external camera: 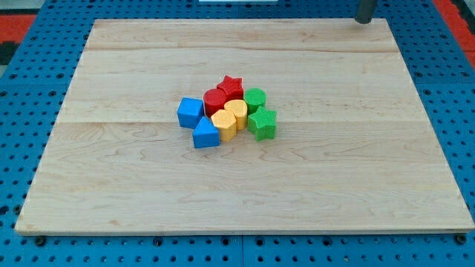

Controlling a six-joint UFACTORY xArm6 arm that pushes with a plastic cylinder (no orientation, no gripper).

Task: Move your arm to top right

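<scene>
Our blocks all huddled mid-board, my tip way off at the view's top right

Nearest us sits the blue wedge-ish block, with the blue cube just behind it on the left, then the two yellow blocks touching, and the green star on the right. Behind those we see the red cylinder, the green cylinder and the red star. Farthest back, the tip rests at the wooden board edge, well apart from the cluster; there are no fingers, just a bare rod.

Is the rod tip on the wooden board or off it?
On it, barely: my tip sits at the board's top right corner, far from the block cluster.
</scene>
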